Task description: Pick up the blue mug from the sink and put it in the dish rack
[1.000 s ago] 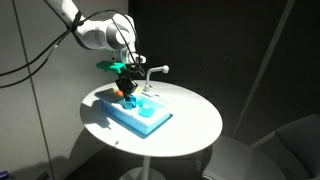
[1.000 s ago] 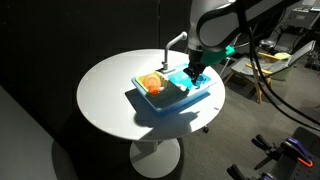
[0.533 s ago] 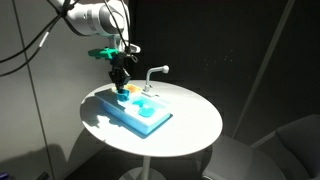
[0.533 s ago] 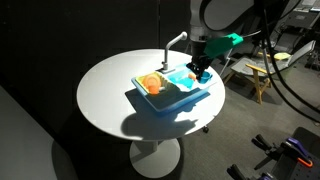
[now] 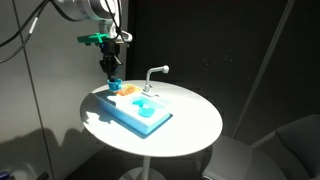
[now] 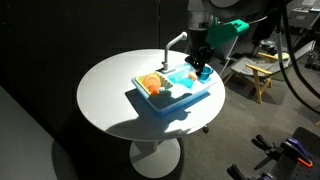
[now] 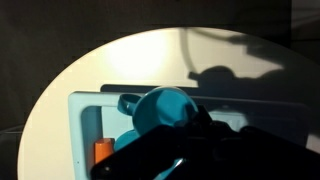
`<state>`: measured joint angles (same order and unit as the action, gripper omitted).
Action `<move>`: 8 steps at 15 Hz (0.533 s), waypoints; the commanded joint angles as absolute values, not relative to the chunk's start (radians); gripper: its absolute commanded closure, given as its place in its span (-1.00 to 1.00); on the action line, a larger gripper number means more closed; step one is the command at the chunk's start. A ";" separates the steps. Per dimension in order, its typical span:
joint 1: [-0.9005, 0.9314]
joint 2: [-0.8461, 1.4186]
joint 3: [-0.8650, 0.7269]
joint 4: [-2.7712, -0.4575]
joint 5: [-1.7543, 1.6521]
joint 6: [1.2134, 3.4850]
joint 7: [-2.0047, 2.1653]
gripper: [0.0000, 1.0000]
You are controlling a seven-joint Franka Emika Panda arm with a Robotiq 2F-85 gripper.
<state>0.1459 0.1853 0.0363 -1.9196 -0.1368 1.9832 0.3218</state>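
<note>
My gripper is shut on the blue mug and holds it in the air above the edge of the light blue tray unit. The sink basin lies beside it, with the grey-white faucet behind. In the exterior view from the opposite side, the gripper holds the mug over the tray's edge, clear of the dish rack. The wrist view shows the mug from close, partly hidden by the dark jaws, above the tray.
The tray unit stands on a round white table, which also shows in an exterior view. Dark walls surround it. A wooden stool and cables stand beyond the table's edge.
My gripper has risen from the sink with the blue mug in it and moved sideways toward the tray's edge. The tray has not moved.
</note>
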 commanded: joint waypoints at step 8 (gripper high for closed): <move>0.147 0.275 0.044 -1.740 -0.211 1.917 0.320 0.98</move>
<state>0.1457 0.2248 0.0464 -1.8218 -0.1794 1.9536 0.3218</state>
